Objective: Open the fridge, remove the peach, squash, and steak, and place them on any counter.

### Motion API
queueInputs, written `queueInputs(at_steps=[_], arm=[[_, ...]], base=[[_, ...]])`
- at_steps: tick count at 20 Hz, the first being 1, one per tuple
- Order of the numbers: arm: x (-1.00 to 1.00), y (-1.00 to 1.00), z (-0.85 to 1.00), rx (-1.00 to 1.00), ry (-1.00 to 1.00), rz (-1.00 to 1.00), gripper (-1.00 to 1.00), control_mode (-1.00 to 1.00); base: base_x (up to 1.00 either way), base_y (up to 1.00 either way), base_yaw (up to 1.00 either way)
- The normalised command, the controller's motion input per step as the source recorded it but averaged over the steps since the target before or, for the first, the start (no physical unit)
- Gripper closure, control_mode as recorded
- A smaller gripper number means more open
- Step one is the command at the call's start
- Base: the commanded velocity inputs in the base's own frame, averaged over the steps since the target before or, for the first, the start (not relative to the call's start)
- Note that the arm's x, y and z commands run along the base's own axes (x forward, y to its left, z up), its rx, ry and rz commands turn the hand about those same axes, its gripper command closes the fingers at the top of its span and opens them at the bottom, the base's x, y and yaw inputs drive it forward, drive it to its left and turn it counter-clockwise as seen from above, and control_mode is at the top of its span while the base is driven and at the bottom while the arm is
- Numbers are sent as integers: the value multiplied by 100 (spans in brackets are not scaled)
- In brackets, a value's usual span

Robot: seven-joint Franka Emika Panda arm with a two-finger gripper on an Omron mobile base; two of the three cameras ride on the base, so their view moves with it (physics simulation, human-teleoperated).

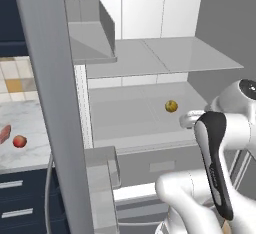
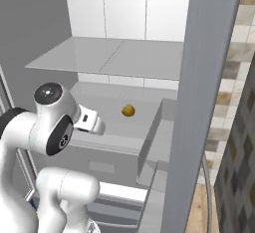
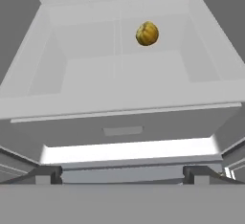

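Squash (image 3: 147, 33) sits alone on the open fridge (image 3: 119, 103) shelf; peach (image 1: 19, 141) and steak (image 1: 4, 133) lie on the counter (image 1: 25, 118), so gripper (image 3: 122, 174) faces it, spread wide and empty

Beige and white tiled backsplash (image 1: 15, 80), navy drawers (image 1: 20, 203) with silver handles (image 1: 11, 183)

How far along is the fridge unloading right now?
Done: the fridge stands open, and the peach and steak lie on the marble counter. In hand: nothing; the claw is open and empty, pointed into the fridge toward the squash on its grey shelf. Left: grasp the squash and set it on a counter.
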Motion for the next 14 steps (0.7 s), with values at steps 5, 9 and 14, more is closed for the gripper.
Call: queueInputs(at_steps=[5,9,14], arm=[[100,-42,-70,0,0,-15,-100,-100],[100,-18,-49,0,0,-15,-100,-100],[92,0,-27,0,0,-10,-100,-100]], base=[[0,0,0],[0,0,0],[0,0,0]])
